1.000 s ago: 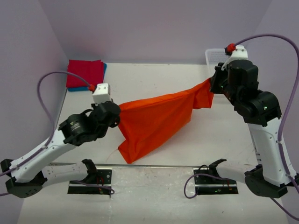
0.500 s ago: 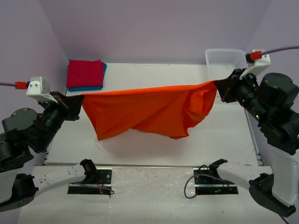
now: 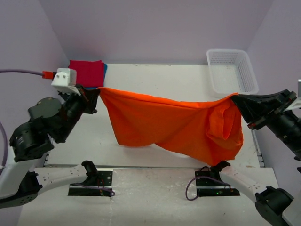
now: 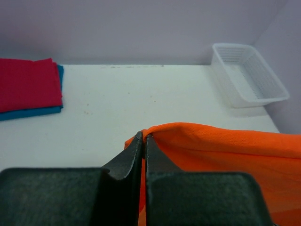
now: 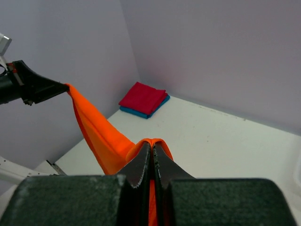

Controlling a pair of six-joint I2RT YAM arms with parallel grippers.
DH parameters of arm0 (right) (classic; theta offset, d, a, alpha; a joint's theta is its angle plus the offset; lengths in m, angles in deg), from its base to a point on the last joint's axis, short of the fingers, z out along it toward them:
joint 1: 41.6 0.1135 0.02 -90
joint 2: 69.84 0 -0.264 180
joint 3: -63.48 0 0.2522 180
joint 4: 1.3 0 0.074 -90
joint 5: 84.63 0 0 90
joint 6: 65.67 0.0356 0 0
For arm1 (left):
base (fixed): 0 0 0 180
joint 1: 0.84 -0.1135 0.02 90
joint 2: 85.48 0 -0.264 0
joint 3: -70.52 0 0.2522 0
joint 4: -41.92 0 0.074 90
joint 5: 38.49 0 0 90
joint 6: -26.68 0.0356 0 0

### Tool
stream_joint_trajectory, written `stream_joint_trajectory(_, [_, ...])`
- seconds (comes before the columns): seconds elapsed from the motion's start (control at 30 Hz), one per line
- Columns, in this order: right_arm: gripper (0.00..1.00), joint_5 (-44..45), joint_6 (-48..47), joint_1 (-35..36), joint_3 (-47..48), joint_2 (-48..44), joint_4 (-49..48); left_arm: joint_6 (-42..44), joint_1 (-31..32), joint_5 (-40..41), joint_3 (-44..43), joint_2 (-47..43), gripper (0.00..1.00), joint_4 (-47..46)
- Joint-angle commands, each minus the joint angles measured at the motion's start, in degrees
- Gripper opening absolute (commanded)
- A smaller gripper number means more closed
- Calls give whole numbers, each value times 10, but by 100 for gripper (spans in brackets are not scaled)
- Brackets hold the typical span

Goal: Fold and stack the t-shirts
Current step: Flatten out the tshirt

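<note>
An orange t-shirt (image 3: 174, 125) hangs stretched in the air between two robot hands, above a white surface (image 3: 155, 80). The left hand (image 3: 95, 92) is clamped on one top corner and the right hand (image 3: 236, 98) on the other, each with only a small bite of cloth. Just below the right hand the fabric is doubled into a loose fold. Beyond the left hand, a folded red t-shirt (image 3: 87, 73) lies on a blue t-shirt (image 4: 33, 112). Beyond the right hand stands a white mesh basket (image 3: 244, 70).

As I judge it, pulling the hands wider could slip a thin pinch free, and lowering now could set the doubled part down creased.
</note>
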Motion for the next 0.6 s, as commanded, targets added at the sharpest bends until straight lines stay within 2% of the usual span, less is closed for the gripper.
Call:
stream_joint_trajectory(0.0, [0,37,-11,-1,-13,66,-9,2,-3,130,32,75,0,-11])
stream_joint_trajectory(0.07, [0,38,-13,-1,-9,90,-8,-8,-11,166,26,130,0,11])
stream_joint_trajectory(0.13, [0,-1,-18,-1,-10,90,-14,-41,-10,154,-2,140,0,15])
stream_joint_trajectory(0.23, [0,-40,-28,-1,4,73,-17,7,-10,80,28,79,0,-68])
stream_joint_trajectory(0.37, [0,-91,-35,-2,54,57,1,31,-10,28,1,26,0,-85])
stream_joint_trajectory(0.57, [0,-197,-35,-1,75,28,-13,48,-11,-61,-56,-29,0,-90])
